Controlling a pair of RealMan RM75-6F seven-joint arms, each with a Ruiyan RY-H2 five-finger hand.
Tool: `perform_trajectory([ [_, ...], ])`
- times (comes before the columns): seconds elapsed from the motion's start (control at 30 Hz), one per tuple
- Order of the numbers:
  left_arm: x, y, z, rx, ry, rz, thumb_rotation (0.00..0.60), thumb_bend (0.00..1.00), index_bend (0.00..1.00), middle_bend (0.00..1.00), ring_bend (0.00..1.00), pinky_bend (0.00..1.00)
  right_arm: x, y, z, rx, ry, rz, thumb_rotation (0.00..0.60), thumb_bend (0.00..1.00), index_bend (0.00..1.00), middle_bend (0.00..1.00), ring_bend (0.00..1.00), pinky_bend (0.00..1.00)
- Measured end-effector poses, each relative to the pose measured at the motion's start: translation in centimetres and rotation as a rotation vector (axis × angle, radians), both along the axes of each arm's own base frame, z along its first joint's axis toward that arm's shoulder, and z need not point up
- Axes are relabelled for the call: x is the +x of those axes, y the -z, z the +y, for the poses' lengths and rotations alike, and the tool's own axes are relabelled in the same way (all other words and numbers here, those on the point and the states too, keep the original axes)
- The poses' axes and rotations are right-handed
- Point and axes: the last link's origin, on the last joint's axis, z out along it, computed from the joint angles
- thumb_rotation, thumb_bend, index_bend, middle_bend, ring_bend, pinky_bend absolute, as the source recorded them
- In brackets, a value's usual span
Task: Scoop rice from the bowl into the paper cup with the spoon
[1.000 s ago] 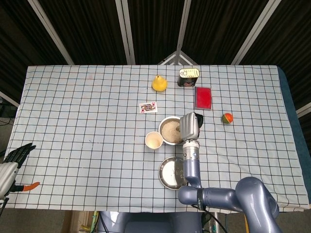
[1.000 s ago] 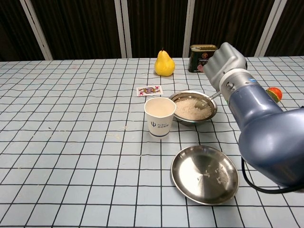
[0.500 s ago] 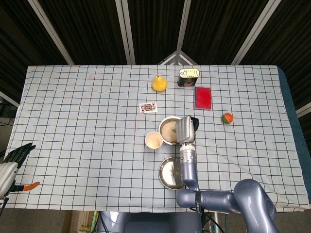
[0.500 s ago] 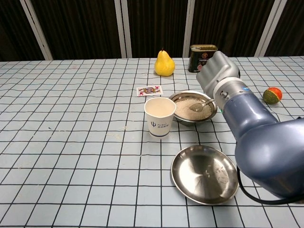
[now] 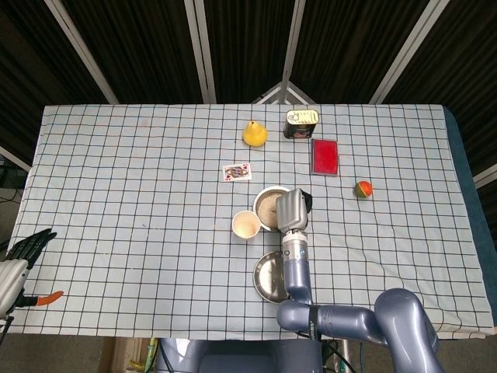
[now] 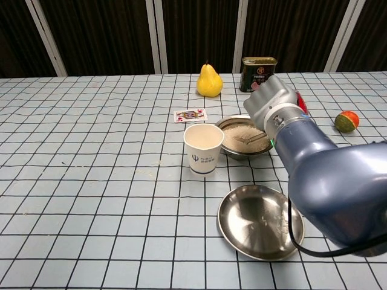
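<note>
Two hands are mine to run, but only the right hand (image 6: 272, 107) is at work: it hangs over the near-right rim of the bowl (image 6: 233, 125) of rice, fingers curled in; I take it they grip the spoon, though the hand hides the handle and I cannot tell for sure. A faint streak across the rice may be the spoon's end. The left hand (image 5: 22, 250) sits off the bench's left edge with its fingers apart, holding nothing. I judge this the loading step, spoon in the rice. Next I'd need to lift level and carry it left to the paper cup (image 6: 204, 148), which stands just beside the bowl, nearly touching. The steel dish (image 6: 260, 222) with a little rice in it lies nearer me, out of that path. The playing card (image 6: 190, 115), pear (image 6: 209, 81), tin (image 6: 258, 72) and small round fruit (image 6: 344, 122) stay well clear.
</note>
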Motion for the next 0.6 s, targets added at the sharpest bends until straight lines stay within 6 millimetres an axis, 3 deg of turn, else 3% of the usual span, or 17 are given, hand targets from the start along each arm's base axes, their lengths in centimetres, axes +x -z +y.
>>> perform_trajectory([
  [0.6,0.0,0.1,0.0,-0.003,-0.002,0.011,0.6,0.02,0.0,0.0,0.0,0.0,-0.2,-2.1,-0.5,-0.017,0.087,-0.117,0.6,0.53,0.66,0.96,1.0,0.98],
])
